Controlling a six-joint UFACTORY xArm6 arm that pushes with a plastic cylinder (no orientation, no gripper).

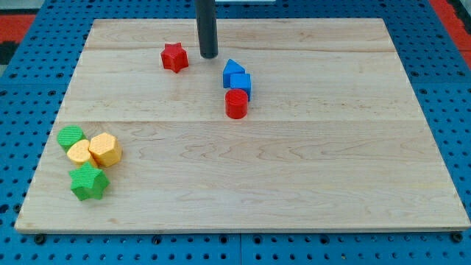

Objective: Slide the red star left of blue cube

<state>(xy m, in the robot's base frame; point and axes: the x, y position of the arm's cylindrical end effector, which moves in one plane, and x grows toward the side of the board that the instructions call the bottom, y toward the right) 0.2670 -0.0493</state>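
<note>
The red star (174, 57) lies on the wooden board near the view's top, left of centre. The blue cube (241, 85) sits to its right and a little lower, touching a blue triangular block (232, 71) above it and a red cylinder (236, 104) below it. My tip (209, 55) is down on the board between the red star and the blue blocks, a short gap to the star's right and apart from it.
At the view's lower left lies a cluster: a green cylinder (71, 136), two yellow blocks (79, 152) (105, 149) and a green star (89, 182). The wooden board (294, 184) rests on a blue perforated base.
</note>
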